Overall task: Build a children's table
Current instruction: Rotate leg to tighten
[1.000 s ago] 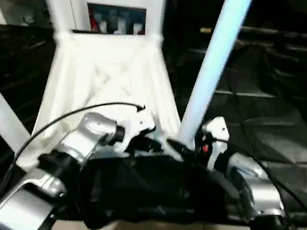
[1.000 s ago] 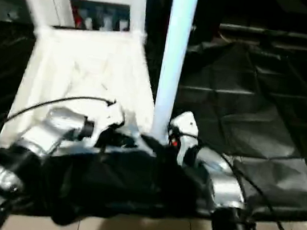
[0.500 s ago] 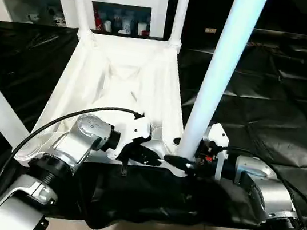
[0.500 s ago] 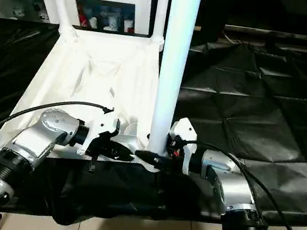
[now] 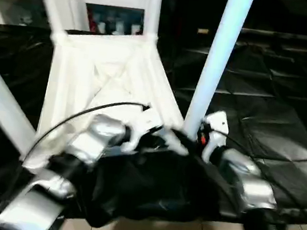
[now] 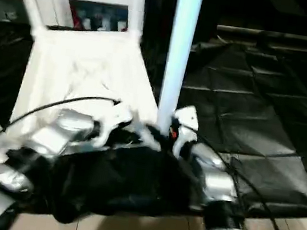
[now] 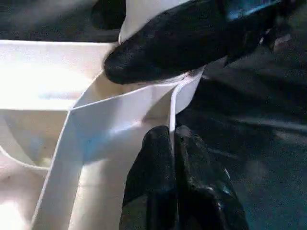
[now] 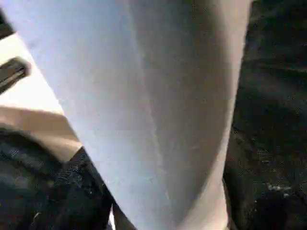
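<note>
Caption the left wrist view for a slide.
Left gripper shut on thin rim of upturned white plastic tabletop, near its corner leg socket.

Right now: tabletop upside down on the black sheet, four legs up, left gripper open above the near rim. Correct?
One thing is off: the left gripper is not open. In the left wrist view its fingers are pressed shut on the thin near rim of the tabletop. The rest holds: the head views show the tabletop upside down on the black sheet with four legs standing up.
</note>
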Motion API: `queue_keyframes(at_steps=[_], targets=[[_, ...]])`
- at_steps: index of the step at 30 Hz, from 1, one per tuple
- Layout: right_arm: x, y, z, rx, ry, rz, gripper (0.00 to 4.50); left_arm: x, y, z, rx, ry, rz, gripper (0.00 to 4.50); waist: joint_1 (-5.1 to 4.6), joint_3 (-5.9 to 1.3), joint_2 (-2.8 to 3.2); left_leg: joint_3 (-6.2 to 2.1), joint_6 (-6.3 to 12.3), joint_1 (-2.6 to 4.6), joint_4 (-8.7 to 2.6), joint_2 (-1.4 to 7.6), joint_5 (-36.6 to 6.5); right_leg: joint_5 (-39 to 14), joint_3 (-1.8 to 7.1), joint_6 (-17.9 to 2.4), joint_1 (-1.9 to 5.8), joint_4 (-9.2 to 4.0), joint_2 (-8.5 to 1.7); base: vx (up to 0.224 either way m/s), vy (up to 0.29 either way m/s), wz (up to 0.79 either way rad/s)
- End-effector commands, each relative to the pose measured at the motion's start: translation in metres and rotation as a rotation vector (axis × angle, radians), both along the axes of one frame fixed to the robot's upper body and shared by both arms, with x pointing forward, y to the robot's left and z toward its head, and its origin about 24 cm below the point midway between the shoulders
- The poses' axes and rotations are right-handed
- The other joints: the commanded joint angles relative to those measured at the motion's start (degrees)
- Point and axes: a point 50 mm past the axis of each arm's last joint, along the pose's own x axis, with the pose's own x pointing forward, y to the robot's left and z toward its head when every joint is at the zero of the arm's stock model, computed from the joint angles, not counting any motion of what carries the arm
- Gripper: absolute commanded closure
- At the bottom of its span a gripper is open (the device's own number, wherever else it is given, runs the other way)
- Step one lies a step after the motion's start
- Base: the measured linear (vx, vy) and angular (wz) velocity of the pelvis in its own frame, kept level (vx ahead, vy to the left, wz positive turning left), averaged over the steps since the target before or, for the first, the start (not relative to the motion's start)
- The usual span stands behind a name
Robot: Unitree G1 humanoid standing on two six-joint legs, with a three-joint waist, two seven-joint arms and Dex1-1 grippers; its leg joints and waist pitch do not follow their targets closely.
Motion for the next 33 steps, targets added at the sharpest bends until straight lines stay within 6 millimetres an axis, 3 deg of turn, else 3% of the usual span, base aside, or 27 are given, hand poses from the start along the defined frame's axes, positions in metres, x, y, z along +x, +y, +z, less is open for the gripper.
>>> queue_keyframes(at_steps=[1, 3, 5, 11, 14, 16, 19, 20, 28, 33], targets=[[-0.007, 0.009, -0.025, -0.075, 0.103, -0.035, 1.89, 0.004, -0.014, 0.003, -0.058, -0.008, 0.070, 4.50, 0.04, -3.37, -0.93, -1.07, 1.65, 1.33, -4.21, 2.53, -16.6, -18.8, 1.45, -11.2, 1.36, -4.32, -1.69, 0.000, 0.000, 0.00], [-0.009, 0.022, -0.025, -0.032, 0.111, 0.015, 1.89, 0.003, -0.025, 0.005, -0.080, -0.005, 0.049, 4.50, 0.02, -3.49, -1.10, -1.07, 2.24, 1.00, -4.18, 2.45, -16.1, -17.6, 1.37, -11.3, 1.70, -4.22, -1.71, 0.000, 0.000, 0.00], [-0.010, 0.029, -0.021, 0.023, 0.102, 0.071, 1.19, 0.002, -0.028, 0.005, -0.087, -0.004, 0.034, 4.50, 0.16, -3.59, -0.82, -1.05, 2.79, 1.08, -4.11, 2.49, -15.5, -16.3, 1.37, -11.5, 1.75, -4.18, -1.73, 0.000, 0.000, 0.00], [-0.015, 0.029, -0.007, 0.050, 0.054, 0.261, 0.71, -0.005, -0.026, 0.006, -0.108, 0.019, -0.086, 4.50, 0.41, -3.72, -1.00, -0.95, 5.07, 0.83, -3.77, 2.53, -13.2, -12.6, 1.32, -12.9, 2.12, -3.81, -1.84, 0.000, 0.000, 0.00], [-0.026, 0.019, -0.001, 0.052, 0.065, 0.442, 0.71, -0.013, -0.017, 0.004, -0.099, 0.049, -0.180, 4.50, 0.77, -3.82, -1.08, -1.08, 6.36, 0.67, -3.66, 2.65, -11.7, -11.0, 1.11, -13.4, 2.67, -3.50, -1.85, 0.000, 0.000, 0.00], [-0.033, 0.008, 0.004, 0.029, 0.072, 0.561, 0.71, -0.020, -0.007, 0.002, -0.087, 0.084, -0.264, 4.50, 1.17, -3.80, -1.09, -0.93, 7.23, 0.64, -3.56, 2.85, -10.8, -10.0, 1.08, -13.8, 2.66, -3.26, -1.74, 0.000, 0.000, 0.00], [-0.036, -0.004, 0.008, -0.013, 0.075, 0.614, 0.71, -0.027, 0.003, 0.001, -0.061, 0.104, -0.341, 4.50, 1.43, -3.92, -0.95, -0.78, 6.85, 0.71, -3.53, 3.05, -10.5, -10.3, 1.02, -14.7, 2.37, -3.10, -1.73, 0.000, 0.000, 0.00], [-0.038, -0.015, 0.009, -0.066, 0.082, 0.660, 0.71, -0.032, 0.012, -0.001, -0.041, 0.128, -0.392, 4.50, 1.74, -4.04, -0.80, -0.85, 6.16, 1.07, -3.52, 3.17, -10.8, -10.8, 1.01, -14.8, 2.37, -3.13, -1.83, 0.000, 0.000, 0.00], [-0.039, -0.029, 0.015, -0.103, 0.110, 0.725, 0.71, -0.037, 0.027, 0.000, -0.029, 0.168, -0.432, 4.50, 1.70, -4.19, -0.81, -0.74, 5.60, 0.97, -3.43, 3.06, -10.9, -8.9, 1.10, -15.8, 2.43, -2.66, -1.78, 0.000, 0.000, 0.00], [-0.039, -0.026, 0.016, -0.077, 0.107, 0.732, 1.29, -0.038, 0.030, 0.001, -0.029, 0.169, -0.437, 4.50, 1.66, -4.40, -0.83, -0.73, 6.09, 0.89, -3.17, 2.98, -9.1, -7.1, 1.03, -16.1, 2.55, -2.41, -1.74, 0.000, 0.000, 0.00]])
